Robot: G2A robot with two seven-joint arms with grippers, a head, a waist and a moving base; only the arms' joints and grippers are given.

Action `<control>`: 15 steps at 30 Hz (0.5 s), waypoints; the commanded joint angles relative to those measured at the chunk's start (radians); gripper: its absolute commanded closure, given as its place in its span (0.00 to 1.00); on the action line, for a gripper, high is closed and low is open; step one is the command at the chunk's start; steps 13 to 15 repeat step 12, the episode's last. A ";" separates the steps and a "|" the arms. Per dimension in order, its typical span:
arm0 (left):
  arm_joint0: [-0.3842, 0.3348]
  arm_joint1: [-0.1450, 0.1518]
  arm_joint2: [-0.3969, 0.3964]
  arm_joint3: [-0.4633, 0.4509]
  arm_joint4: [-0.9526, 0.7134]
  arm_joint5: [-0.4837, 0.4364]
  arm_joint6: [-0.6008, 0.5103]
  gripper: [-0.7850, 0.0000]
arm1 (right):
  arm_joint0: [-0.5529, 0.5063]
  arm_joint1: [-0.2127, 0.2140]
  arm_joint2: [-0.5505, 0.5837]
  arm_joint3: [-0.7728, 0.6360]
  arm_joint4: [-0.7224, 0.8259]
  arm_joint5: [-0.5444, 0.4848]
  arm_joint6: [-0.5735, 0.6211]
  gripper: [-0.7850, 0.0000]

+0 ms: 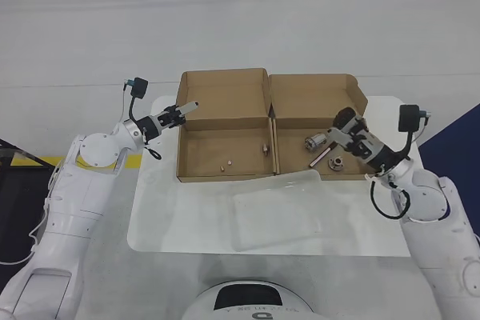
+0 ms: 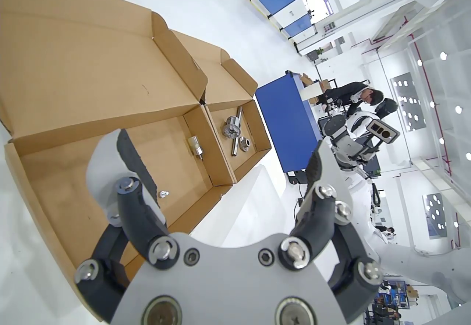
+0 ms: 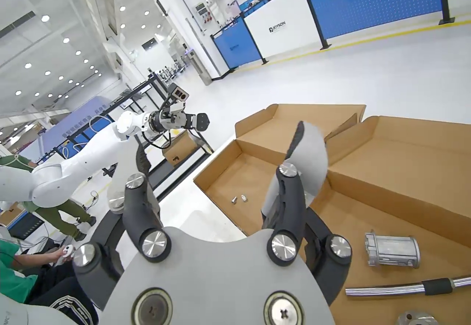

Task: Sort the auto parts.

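Top view: clear tray (image 1: 276, 214) nr boxes (image 1: 224, 148).

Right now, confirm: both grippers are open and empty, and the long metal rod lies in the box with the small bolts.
No. The left gripper and right gripper are open and empty, but the long metal rod lies in the other box, beside the cylinder, as the top view shows.
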 commanded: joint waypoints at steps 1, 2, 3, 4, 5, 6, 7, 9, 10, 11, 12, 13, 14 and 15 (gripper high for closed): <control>0.000 0.000 0.000 0.000 0.000 0.000 0.000 0.00 | 0.000 0.000 0.000 0.000 0.000 0.000 0.000 0.07; 0.000 0.000 0.000 0.000 0.000 0.000 0.000 0.00 | 0.000 0.000 -0.001 0.000 -0.001 0.001 -0.001 0.05; 0.000 0.000 0.000 0.000 0.000 0.000 0.000 0.00 | 0.000 0.000 -0.001 0.000 -0.001 0.001 -0.001 0.02; 0.000 0.000 0.000 0.000 0.000 0.000 0.000 0.00 | 0.000 0.000 -0.001 0.000 -0.001 0.001 -0.001 0.01; 0.000 0.000 0.000 0.000 0.000 0.000 0.000 0.00 | 0.000 0.000 -0.001 0.000 -0.001 0.001 -0.001 0.00; 0.000 0.000 0.000 0.000 0.000 0.000 0.000 0.00 | 0.000 0.000 -0.001 0.000 -0.001 0.001 -0.001 0.00; 0.000 0.000 0.000 0.000 0.000 0.000 0.000 0.00 | 0.000 0.000 -0.001 0.000 -0.001 0.001 -0.001 0.00; 0.000 0.000 0.000 0.000 0.000 0.000 0.000 0.00 | 0.000 0.000 -0.001 0.000 -0.001 0.001 -0.001 0.00; 0.000 0.000 0.000 0.000 0.000 0.000 0.000 0.00 | 0.000 0.000 -0.001 0.000 -0.001 0.001 -0.001 0.00; 0.000 0.000 0.000 0.000 0.000 0.000 0.000 0.00 | 0.000 0.000 -0.001 0.000 -0.001 0.001 -0.001 0.00; 0.000 0.000 0.000 0.000 0.000 0.000 0.000 0.00 | 0.000 0.000 -0.001 0.000 -0.001 0.001 -0.001 0.00; 0.000 0.000 0.000 0.000 0.000 0.000 0.000 0.00 | 0.000 0.000 -0.001 0.000 -0.001 0.001 -0.001 0.00; 0.000 0.000 0.000 0.000 0.000 0.000 0.000 0.00 | 0.000 0.000 -0.001 0.000 -0.001 0.001 -0.001 0.00; 0.000 0.000 0.000 0.000 0.000 0.000 0.000 0.00 | 0.000 0.000 -0.001 0.000 -0.001 0.001 -0.001 0.00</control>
